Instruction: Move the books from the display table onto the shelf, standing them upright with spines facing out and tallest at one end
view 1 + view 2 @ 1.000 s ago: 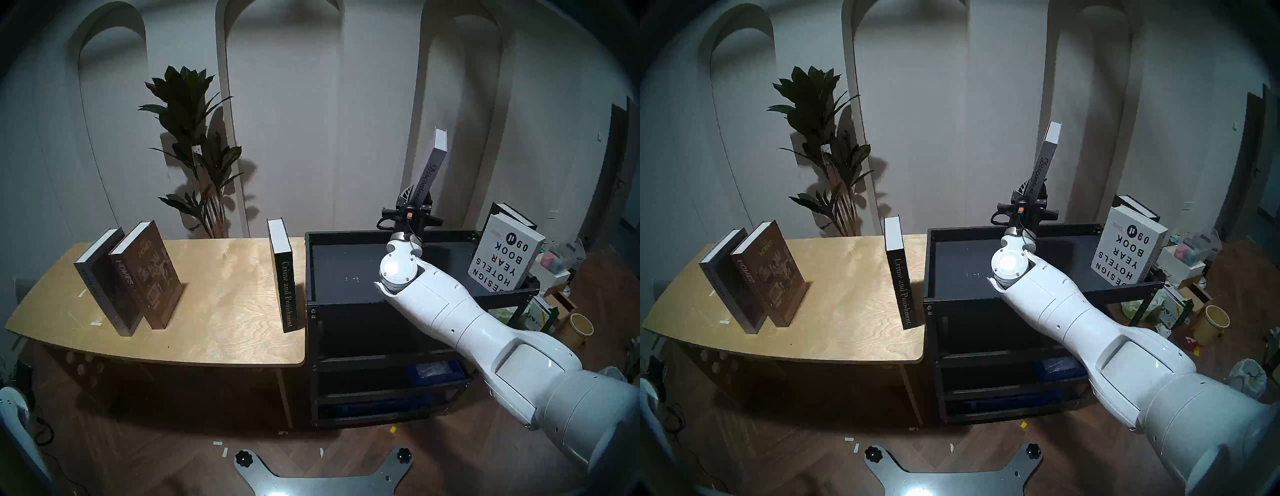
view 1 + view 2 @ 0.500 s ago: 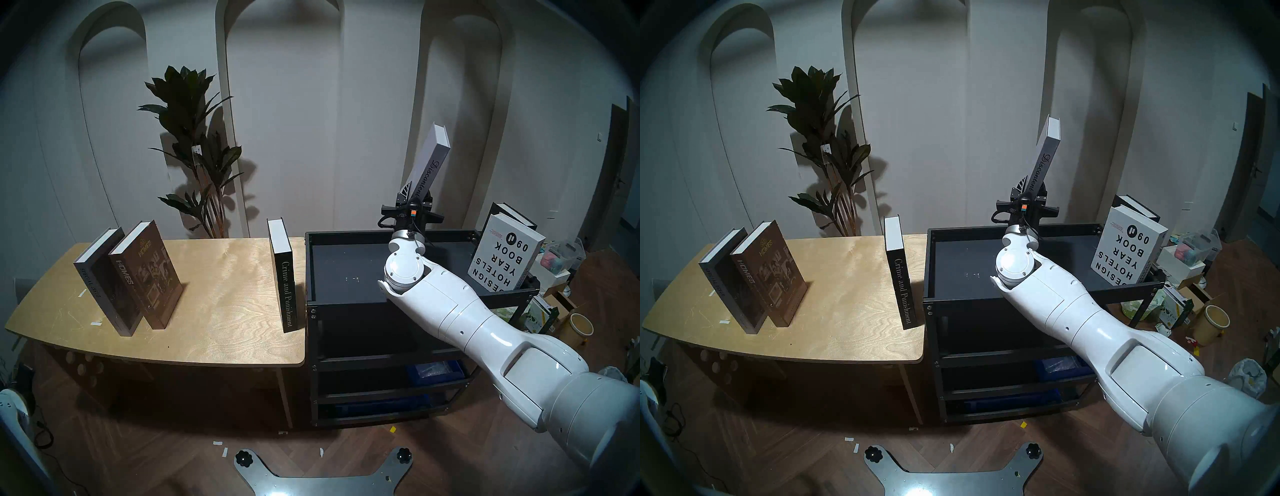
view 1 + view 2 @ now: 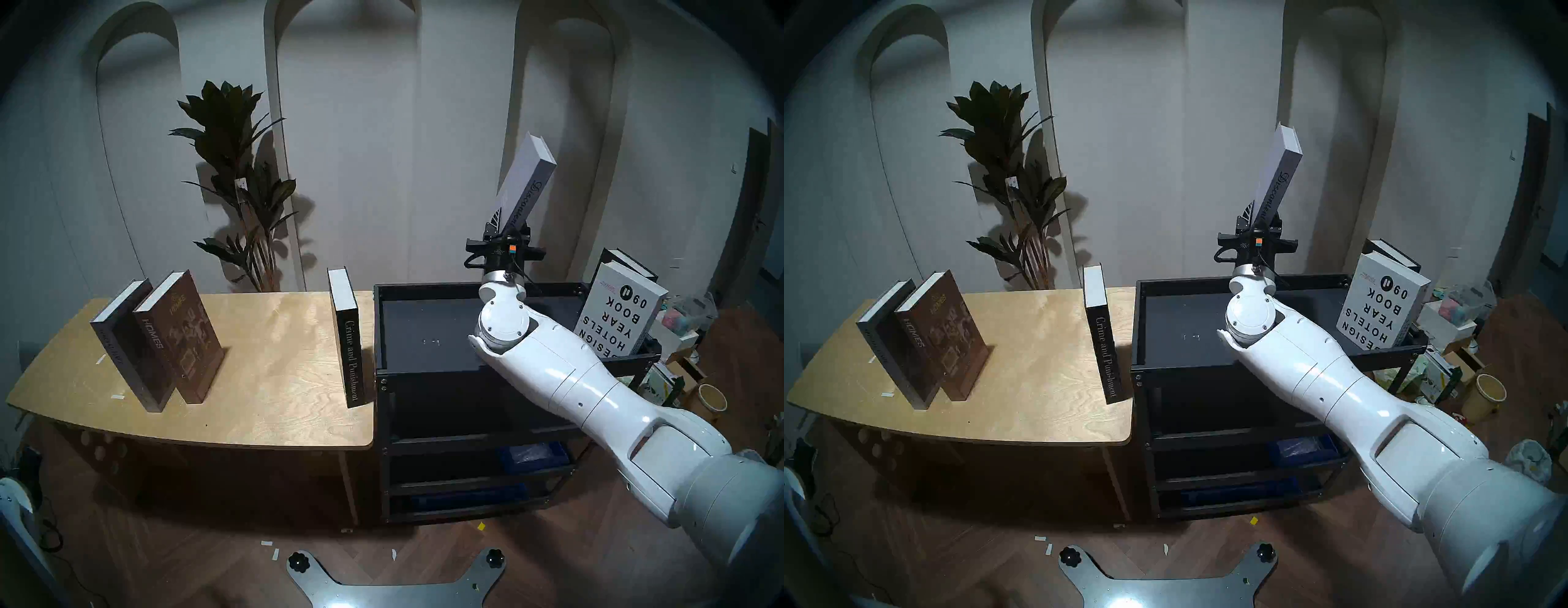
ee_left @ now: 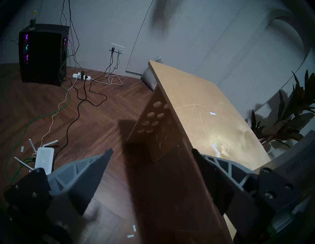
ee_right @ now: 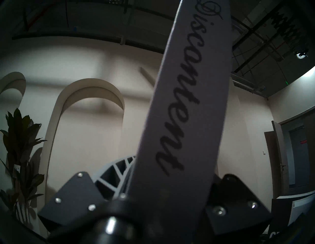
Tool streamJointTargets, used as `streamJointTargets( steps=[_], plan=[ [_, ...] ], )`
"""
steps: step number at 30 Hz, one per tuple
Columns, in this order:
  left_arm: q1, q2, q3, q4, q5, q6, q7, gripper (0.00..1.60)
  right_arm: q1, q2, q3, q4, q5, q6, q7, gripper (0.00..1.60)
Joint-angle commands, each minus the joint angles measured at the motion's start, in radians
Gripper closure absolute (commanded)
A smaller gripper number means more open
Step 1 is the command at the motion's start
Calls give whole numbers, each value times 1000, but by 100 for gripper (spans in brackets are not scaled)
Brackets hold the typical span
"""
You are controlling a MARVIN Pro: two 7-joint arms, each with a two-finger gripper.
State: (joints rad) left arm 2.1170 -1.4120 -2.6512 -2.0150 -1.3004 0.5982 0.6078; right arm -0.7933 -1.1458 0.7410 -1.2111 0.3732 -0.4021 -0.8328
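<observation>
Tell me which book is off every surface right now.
The grey "Discontent" book, tilted in the right gripper above the black shelf. The other books stand on the table or shelf.

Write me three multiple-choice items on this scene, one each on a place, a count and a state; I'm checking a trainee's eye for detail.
1. Where does the black "Crime and Punishment" hardcover stand?
A. On the black metal shelf's tray top
B. At the light plywood display table's end nearest the black metal shelf
C. On the floor

2. How many books stand on the plywood table?
A. Three
B. One
C. Five

3. What is the right gripper doing?
A. Hanging open over the table
B. Resting empty on the tray
C. Clamping the grey "Discontent" hardcover, tilted, in the air above the shelf

Answers: 1 B, it stands upright by the table edge beside the shelf. 2 A, the grey "Special Issue" book, the brown "Homes" book and "Crime and Punishment". 3 C, the fingers close on the book's lower end, spine toward the camera.
</observation>
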Motion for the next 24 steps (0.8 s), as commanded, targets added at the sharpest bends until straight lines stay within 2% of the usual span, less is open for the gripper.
streamJointTargets(
  steps=[1, 24],
  plan=[
    [19, 1, -15, -30, 6, 2, -21, 0, 6, 38, 6, -75, 10, -8, 35, 160],
    [55, -15, -27, -52, 26, 49, -75, 0, -99, 190, 3, -208, 104, 0, 138, 160]
  ],
)
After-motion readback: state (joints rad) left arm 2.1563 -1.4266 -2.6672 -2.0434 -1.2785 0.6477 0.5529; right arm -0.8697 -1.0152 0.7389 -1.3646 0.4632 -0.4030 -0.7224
